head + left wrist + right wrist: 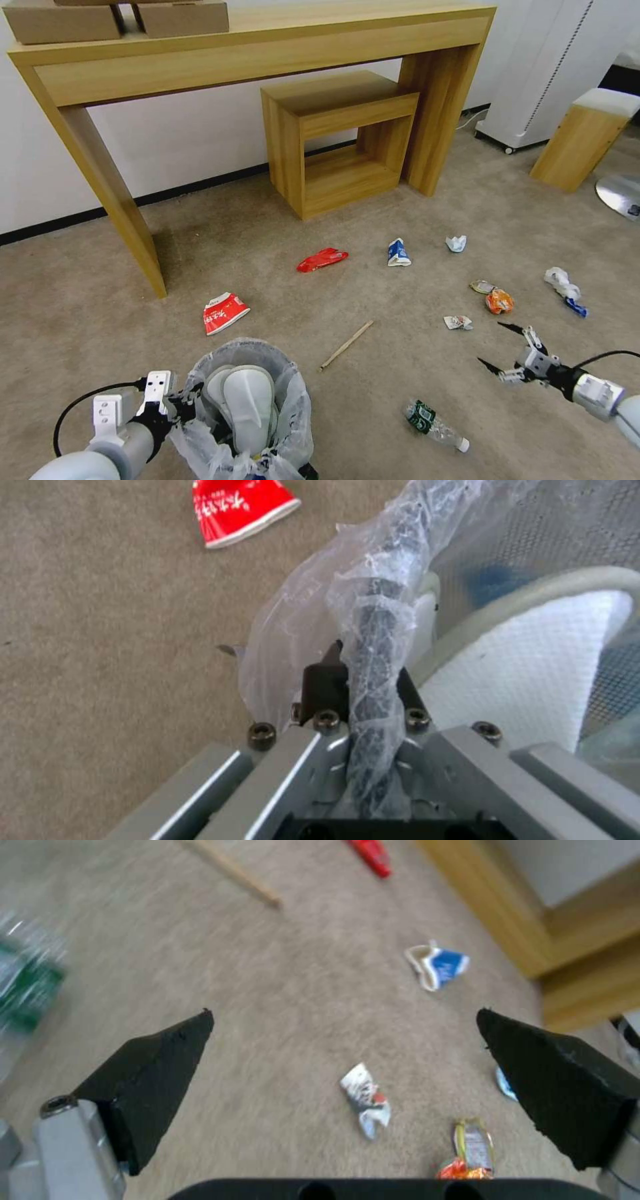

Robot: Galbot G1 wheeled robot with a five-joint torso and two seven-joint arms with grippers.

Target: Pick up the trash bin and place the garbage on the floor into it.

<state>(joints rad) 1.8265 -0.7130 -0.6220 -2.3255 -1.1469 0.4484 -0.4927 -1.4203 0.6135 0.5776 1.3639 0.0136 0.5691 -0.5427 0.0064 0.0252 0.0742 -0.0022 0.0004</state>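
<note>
The left gripper point(179, 405) pinches the bagged rim of the trash bin point(293, 427), held low at the robot's left with 2 white slippers point(248, 399) standing inside; the right gripper point(501, 348) hangs spread wide above open carpet point(400, 393), over a small crumpled wrapper point(367, 1100); garbage lies well apart: a red-white cup point(224, 312) near the table leg point(127, 213), a wooden stick point(346, 345) beside the bin, a clear bottle point(437, 427) between the grippers.
</note>
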